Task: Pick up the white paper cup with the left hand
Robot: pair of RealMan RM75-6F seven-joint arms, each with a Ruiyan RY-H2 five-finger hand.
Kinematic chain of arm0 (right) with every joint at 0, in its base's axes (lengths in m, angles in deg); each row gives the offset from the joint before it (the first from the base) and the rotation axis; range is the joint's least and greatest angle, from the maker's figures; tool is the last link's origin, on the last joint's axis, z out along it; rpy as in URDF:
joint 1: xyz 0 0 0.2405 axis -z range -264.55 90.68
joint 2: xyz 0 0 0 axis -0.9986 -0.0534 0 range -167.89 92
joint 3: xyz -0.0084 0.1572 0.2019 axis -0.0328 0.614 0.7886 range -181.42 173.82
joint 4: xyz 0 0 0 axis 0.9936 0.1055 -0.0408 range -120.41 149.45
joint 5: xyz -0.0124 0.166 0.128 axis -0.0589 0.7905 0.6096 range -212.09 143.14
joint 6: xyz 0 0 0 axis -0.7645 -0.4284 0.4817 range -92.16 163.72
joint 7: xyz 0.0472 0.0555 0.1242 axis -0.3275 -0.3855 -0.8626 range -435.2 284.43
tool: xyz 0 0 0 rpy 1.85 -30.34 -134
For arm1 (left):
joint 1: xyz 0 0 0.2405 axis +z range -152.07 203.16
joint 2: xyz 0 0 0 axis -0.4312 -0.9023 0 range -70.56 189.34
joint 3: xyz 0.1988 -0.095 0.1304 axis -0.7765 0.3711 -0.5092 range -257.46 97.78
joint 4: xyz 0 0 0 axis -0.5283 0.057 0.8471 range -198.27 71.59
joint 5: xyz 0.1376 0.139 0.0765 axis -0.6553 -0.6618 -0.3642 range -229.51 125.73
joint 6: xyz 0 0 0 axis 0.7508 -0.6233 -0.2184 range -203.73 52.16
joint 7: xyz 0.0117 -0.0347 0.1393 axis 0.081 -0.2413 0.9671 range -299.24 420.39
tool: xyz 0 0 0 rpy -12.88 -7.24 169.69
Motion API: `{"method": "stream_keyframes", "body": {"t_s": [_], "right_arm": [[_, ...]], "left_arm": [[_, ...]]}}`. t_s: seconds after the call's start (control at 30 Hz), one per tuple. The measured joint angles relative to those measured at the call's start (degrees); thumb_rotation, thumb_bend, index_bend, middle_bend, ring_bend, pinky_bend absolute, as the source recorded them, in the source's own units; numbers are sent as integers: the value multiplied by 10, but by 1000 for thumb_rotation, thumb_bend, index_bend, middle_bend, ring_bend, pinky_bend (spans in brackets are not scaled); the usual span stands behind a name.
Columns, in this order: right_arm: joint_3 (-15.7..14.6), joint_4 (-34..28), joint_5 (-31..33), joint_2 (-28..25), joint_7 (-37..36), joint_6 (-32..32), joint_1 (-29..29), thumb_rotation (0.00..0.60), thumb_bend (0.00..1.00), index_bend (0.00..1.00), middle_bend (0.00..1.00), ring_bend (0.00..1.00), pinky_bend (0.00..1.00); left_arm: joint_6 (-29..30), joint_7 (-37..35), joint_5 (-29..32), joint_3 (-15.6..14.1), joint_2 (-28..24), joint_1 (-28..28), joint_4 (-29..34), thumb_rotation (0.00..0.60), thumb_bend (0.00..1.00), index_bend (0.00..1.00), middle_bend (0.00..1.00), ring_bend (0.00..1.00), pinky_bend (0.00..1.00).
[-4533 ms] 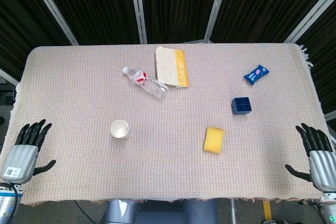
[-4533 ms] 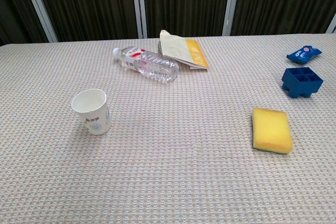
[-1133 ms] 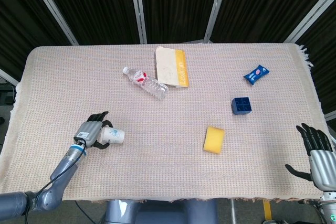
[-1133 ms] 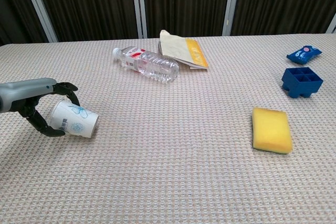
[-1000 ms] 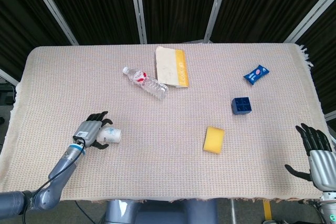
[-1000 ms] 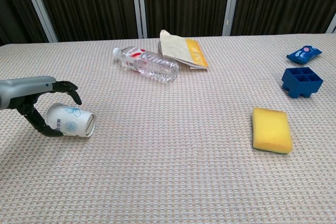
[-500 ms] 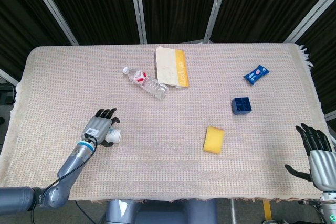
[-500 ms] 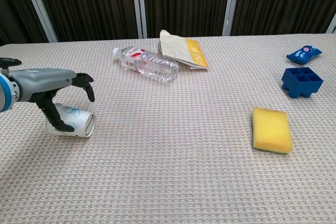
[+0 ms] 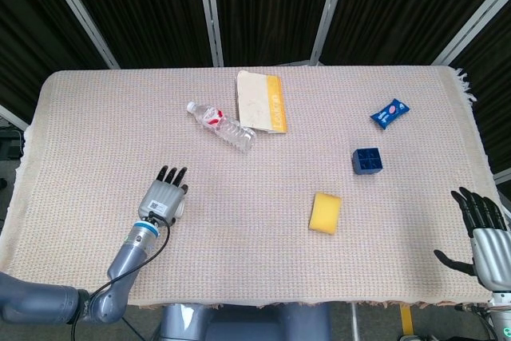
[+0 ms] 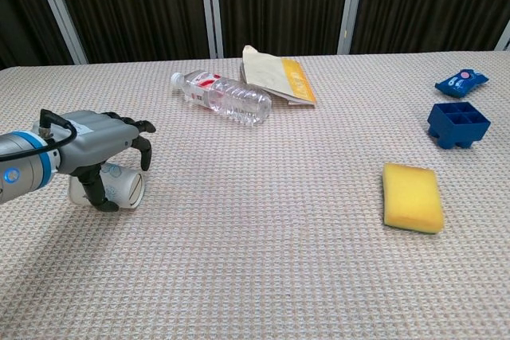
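Cup [image 10: 111, 186] lies on its side at the near left of the desk [image 9: 263, 189], bottom facing right, mouth toward the left edge. It rests on the woven cloth rather than standing, so a plain side grasp at the wall is not on offer; any hold has to come from above, around the barrel.

Left hand [image 10: 102, 143] sits directly over the cup, palm down. Fingers [image 10: 140, 147] curl down past the cup's far side and bottom end, thumb down on the near side. They cage the cup but I cannot tell whether they press on it; the cup looks to be bearing on the desk. In the head view the left hand [image 9: 164, 197] covers the cup almost wholly, which fits an over-the-top approach.

Judgement: grasp being formed, lift not begun. The thin paper wall will likely dent if squeezed hard near the open mouth; a hold nearer the bottom should be stiffer. A round cup on its side can also roll away under uneven finger contact.

Right hand [image 9: 482, 239] is at the near right corner, fingers spread, holding nothing, well apart from the work.

Bottle [image 10: 221, 95] and booklet [image 10: 279, 75] lie far centre; sponge [image 10: 412, 197], blue tray [image 10: 457, 124] and blue packet [image 10: 460, 81] are to the right, all well clear of the cup.
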Motion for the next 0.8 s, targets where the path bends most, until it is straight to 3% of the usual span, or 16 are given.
{"method": "stream_keyframes", "body": {"t_s": [0.2,0.47,0.67,0.8], "right_arm": [[0,1,-1,1,1,1,0,600,52,0,0,0,0],[-1,1,-1,1,1,0,0,600,53,0,0,0,0],[-1,1,-1,2,2,1,0,600,53,0,0,0,0],[-1,1,-2,3,4,1,-1,600,54,0,0,0,0]], "left_arm": [[11,14,-1,-3,11,2,-11,600,138,470,0,0,0],[17,-4,-20,-1,17,12,-20,600,160,483,0,0,0],[17,-75,-45,20,11,28,-10,600,163,480,0,0,0],[13,-171,-72,43,7,48,-2,600,161,480,0,0,0]]}}
